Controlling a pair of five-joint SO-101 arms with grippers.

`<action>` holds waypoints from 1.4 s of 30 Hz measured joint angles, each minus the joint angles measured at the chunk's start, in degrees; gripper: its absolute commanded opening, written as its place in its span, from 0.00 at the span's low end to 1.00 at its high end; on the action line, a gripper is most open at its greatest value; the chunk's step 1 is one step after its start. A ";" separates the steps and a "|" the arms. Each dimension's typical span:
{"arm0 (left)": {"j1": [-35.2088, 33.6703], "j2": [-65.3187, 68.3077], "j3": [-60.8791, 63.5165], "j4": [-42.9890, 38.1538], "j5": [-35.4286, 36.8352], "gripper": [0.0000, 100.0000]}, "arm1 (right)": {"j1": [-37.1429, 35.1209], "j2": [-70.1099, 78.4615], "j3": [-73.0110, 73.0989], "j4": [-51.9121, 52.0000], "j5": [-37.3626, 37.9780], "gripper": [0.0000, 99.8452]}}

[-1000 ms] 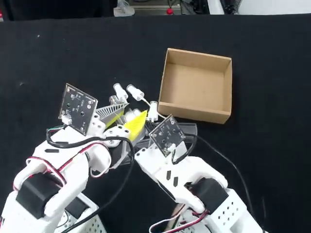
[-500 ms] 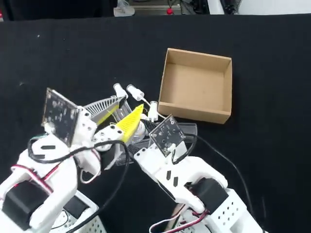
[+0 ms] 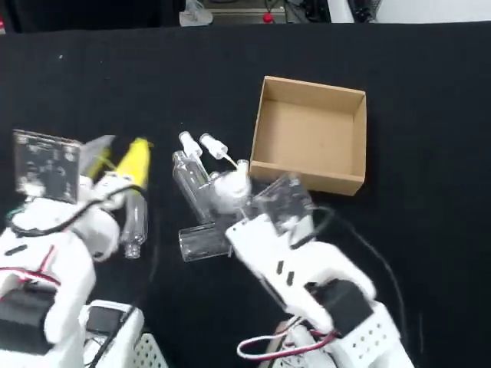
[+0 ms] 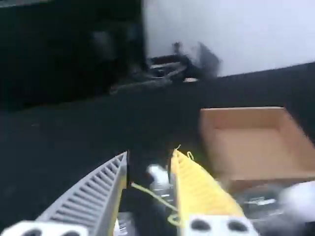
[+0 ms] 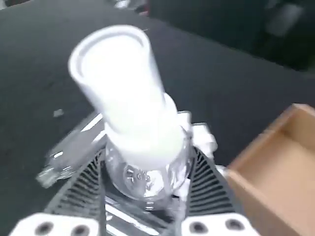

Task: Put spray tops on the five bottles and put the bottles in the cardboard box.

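Moved: both arms have parted since a second ago. My left arm swung out to the side, away from the pile, and my right arm stayed above the table with a bottle in it.
Right claw: my right claw (image 5: 147, 164) is clamped on a clear bottle (image 5: 143, 183), a finger on each side just below its white spray top (image 5: 123, 83).
Where it is: held above the table, near the cardboard box (image 3: 307, 178) but still outside its near wall.
Left claw: my left claw (image 4: 149, 156) hangs with its jaws apart and nothing clearly between them, well apart from the right claw.
Around: three loose bottles (image 3: 201, 241) lie flat on the black table (image 3: 430, 115). Two loose spray tops (image 3: 215, 146) lie beyond them.
Axis: the held bottle's long axis stands roughly upright but tilted. The spray top points up toward my wrist and the base hangs down.
Risk, grip: I judge the clear wall to be slick. Held this high up, the body can swing or slide through my fingers.
Risk, top: I cannot tell whether the spray top is fully seated, and a jolt could pop it off.
Risk, box: if I carry too low, the hanging base may clip the near wall and push the box.
Risk, pile: a low sweep could set the lying bottles rolling.
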 measured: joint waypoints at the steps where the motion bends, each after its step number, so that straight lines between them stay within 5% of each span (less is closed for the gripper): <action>1: -2.99 0.00 1.41 0.00 -0.62 0.15 | 2.11 0.00 -1.93 1.85 0.00 0.02; 5: -10.37 0.18 10.99 -2.99 -1.41 0.15 | 10.55 0.00 -8.26 6.77 0.00 0.02; 14: -11.87 0.70 37.19 -21.71 -1.67 0.15 | 25.58 17.14 -18.73 7.21 3.08 0.02; 20: -11.87 0.70 45.71 -28.22 -1.67 0.15 | 26.73 36.57 -29.36 5.10 3.16 0.02; 29: -11.87 0.70 57.05 -39.03 -1.76 0.15 | 27.60 62.15 -33.23 -13.98 2.99 0.02; 36: -11.87 0.70 63.30 -48.09 -1.76 0.15 | 28.04 73.49 -33.23 -28.66 -2.11 0.02; 42: -11.87 0.70 63.38 -48.97 -1.76 0.15 | 30.59 78.24 -34.29 -31.38 -3.25 0.02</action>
